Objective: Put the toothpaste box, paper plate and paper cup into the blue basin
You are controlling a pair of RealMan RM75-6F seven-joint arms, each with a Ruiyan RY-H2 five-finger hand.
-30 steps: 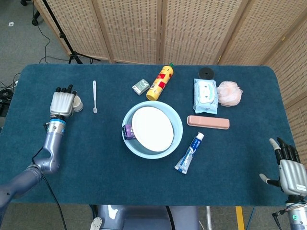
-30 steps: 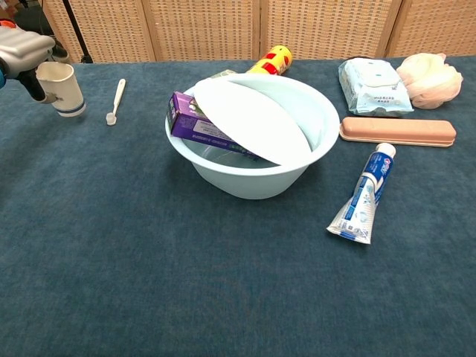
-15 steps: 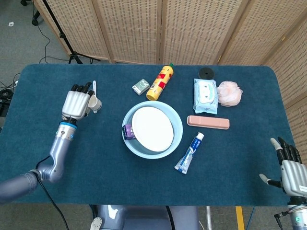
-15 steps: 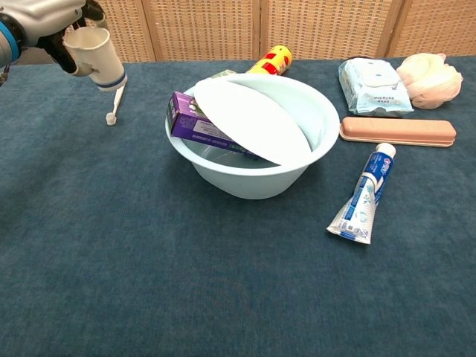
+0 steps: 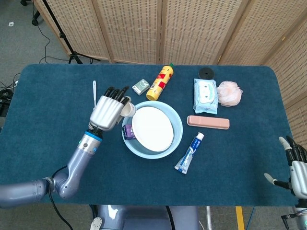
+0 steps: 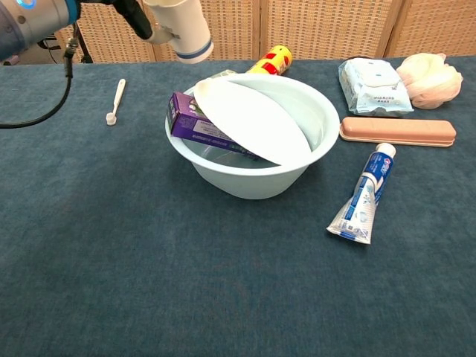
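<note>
**Above the basin's left rim, our last item rides in**

Over the far-left edge of the blue basin [image 5: 178, 125] we carry the paper cup [image 6: 181, 28] in our left hand [image 5: 107, 111], fingers wrapped round its body so that it hangs tilted, mouth up and away, its blue-banded base pointing down toward the basin. We hold it high because the basin wall has to be cleared before anything can be let go; in the chest view the cup sits well above the rim, not touching it.

Inside the basin the paper plate [image 5: 152, 128] lies slanted, one edge propped against the wall. It leans that way because the toothpaste box [image 6: 195, 123] lies beneath it, its purple end poking out at the left under the plate's edge. Two of the three items look delivered, so we judge the cup to be the remaining one.

Our right hand [image 5: 297, 167] waits at the near right edge of the surface, fingers spread and holding nothing, well apart from the work.

Around the basin lie things we leave alone: a toothbrush [image 5: 94, 89] to the left, a yellow bottle [image 5: 160, 82] and a small green box [image 5: 140, 86] behind, a toothpaste tube [image 5: 190, 153] to the front right.

Next the cup wants to travel a little further right so it drops onto the plate and not outside the rim
</note>
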